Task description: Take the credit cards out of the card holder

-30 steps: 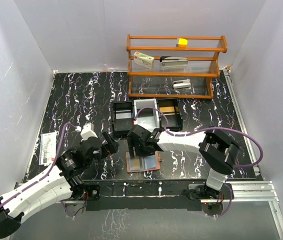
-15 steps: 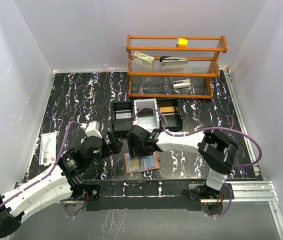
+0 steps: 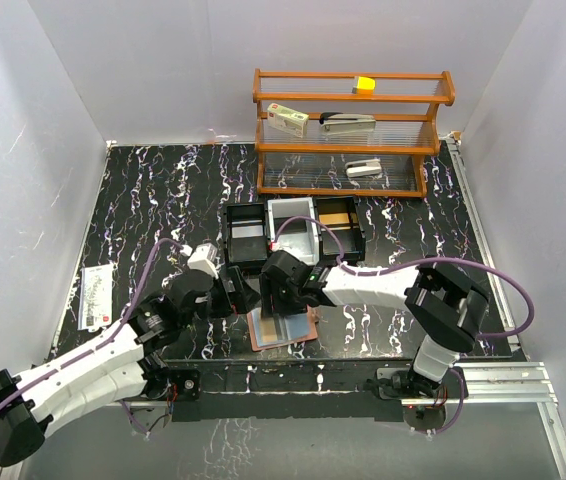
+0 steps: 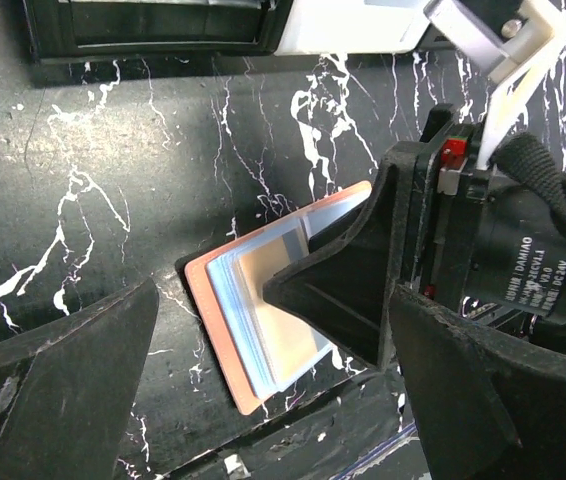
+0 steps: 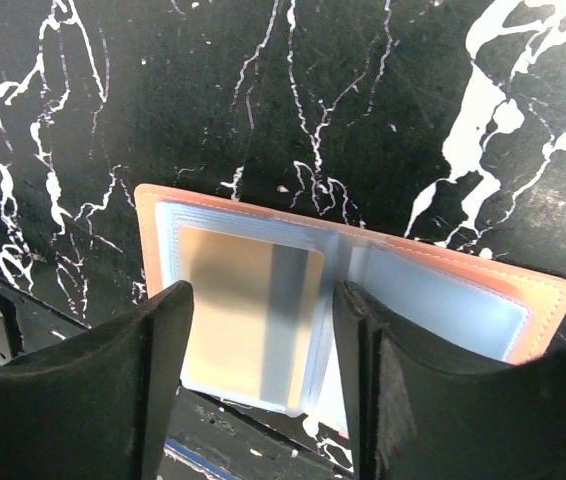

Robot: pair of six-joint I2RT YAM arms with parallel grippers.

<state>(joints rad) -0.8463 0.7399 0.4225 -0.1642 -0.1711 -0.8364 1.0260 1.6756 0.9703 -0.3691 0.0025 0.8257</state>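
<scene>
Your right gripper point(image 5: 263, 295), half-spread, straddles the yellow-orange plastic card point(image 5: 225, 300) in the salmon-pink bifold card holder point(image 5: 535, 298), seemingly not pinching; left gripper point(image 4: 273, 295) gapes wide.

The left arm point(image 3: 93, 365) reaches forward and to the right, staying low. The left end effector point(image 3: 235, 293) has its two fingers spread very wide. The right arm point(image 3: 373, 285) bends across to the left. The right end effector point(image 5: 263, 295) points down with its fingers partly apart. The two end effectors are close together.
</scene>
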